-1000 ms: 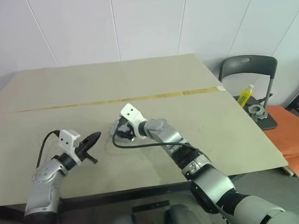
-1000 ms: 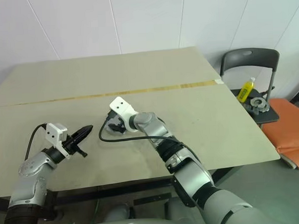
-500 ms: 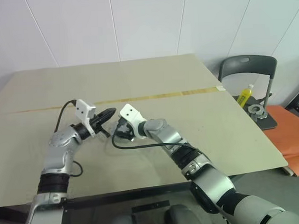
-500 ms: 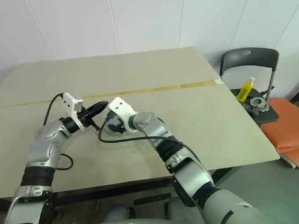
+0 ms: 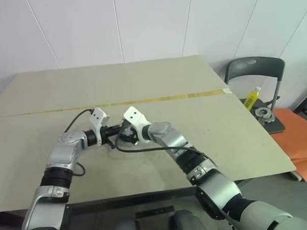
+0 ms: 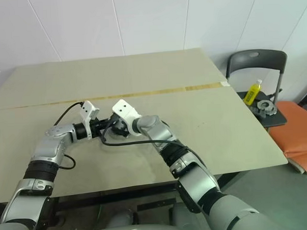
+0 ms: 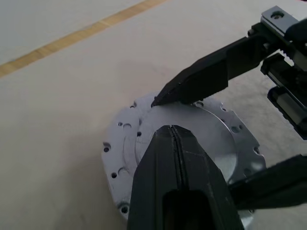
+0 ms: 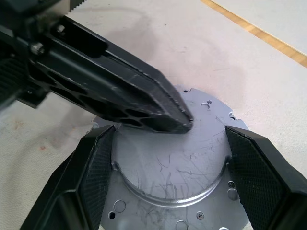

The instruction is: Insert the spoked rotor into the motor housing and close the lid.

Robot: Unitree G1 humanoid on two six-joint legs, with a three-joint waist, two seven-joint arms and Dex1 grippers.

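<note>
Left eye view shows a wide tan counter [image 5: 205, 123] with lots of bare room on every side. A yellow tape line [image 5: 158, 99] runs across it from the left edge to the right edge. Past the right edge stands a grey chair [image 5: 256, 70] with a yellow bottle [image 5: 251, 97] on its seat.

The lid [image 8: 172, 163] lies flat on the counter, near the middle and closer to the front edge than to the back edge, just on the near side of the tape line. It is a round grey metal plate with small holes around its rim and a raised round part in the middle. Its top is scratched.

The right tool [image 8: 168, 158] is spread wide. Its two black fingers [image 8: 96, 172] sit on either side of the raised middle part, close to it; I cannot tell if they touch it.

The left tool [image 7: 173, 132] is pressed together with nothing in it. Its tip is right over the middle of the lid, between the right tool's fingers.
</note>
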